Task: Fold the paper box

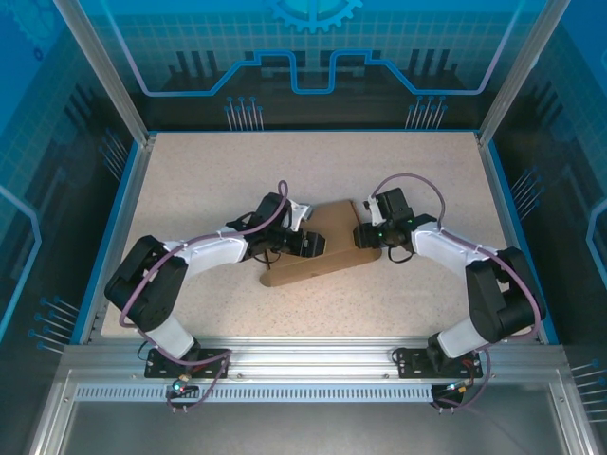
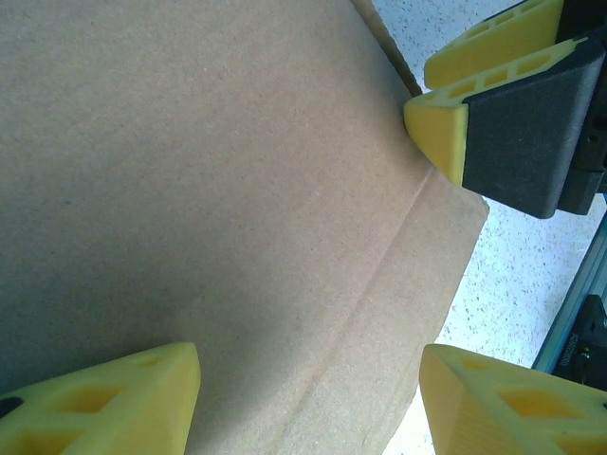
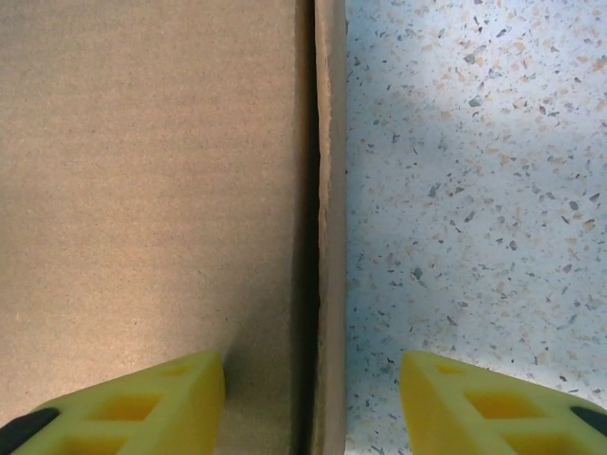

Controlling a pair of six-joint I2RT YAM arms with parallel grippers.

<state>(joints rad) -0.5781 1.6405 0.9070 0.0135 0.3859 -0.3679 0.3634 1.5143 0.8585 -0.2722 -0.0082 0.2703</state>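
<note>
Brown cardboard of the paper box (image 1: 327,254) lay flat near the middle of the speckled bench (image 1: 237,171), caught between the two arms. The left gripper (image 1: 308,244) hung over one end with its fingers (image 2: 123,403) spread apart, one above the panel and the other past a rounded corner, clamping nothing. That stance looked meant to steady the sheet beside a crease (image 2: 379,256). The right gripper (image 1: 363,234) met the opposite end. Its yellow fingers (image 3: 133,398) were open and astride a narrow side strip (image 3: 329,237), one over cardboard, one over bare bench. Whether that strip stood upright could not be told. The straddle read as readiness to pinch the strip and fold that side.
</note>
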